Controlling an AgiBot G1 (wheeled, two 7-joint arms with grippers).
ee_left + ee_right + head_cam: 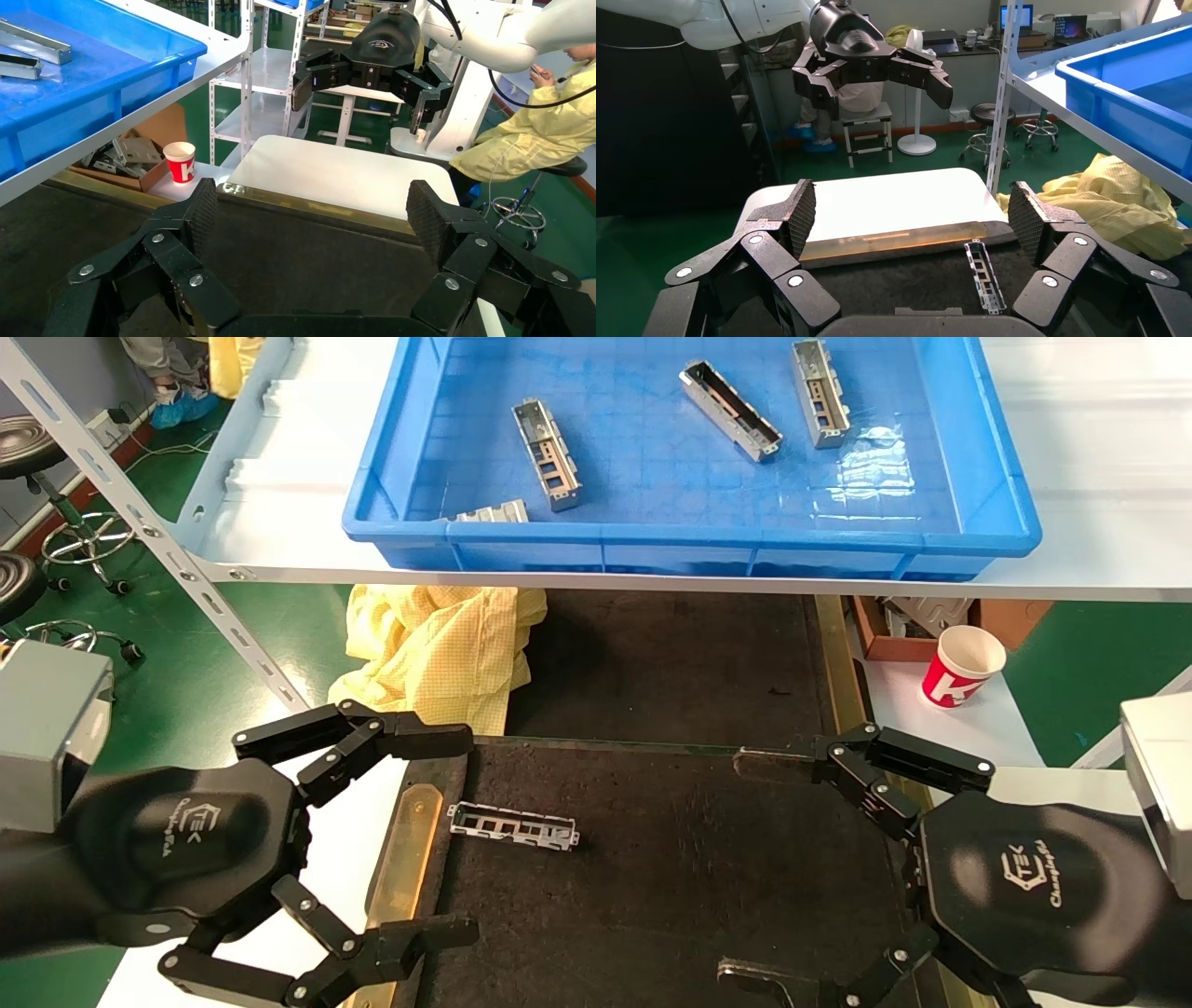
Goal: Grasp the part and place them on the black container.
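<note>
Both claws hang spread wide and empty, your left gripper (pixel 424 836) at eight o'clock and right gripper (pixel 754 868) at four, flanking the black tray (pixel 670 859), where one bracket (pixel 513 825) lies flat; four more wait in the blue bin (pixel 689 537) at twelve.

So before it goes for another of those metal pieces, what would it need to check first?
1. Left gripper open and empty: ok.
2. Right gripper open and empty: ok.
3. One part already lying flat on the black container: ok.
4. More parts waiting in the blue bin, such as one lying apart from the rest: ok.
5. Free room on the container for the next part: ok.
</note>
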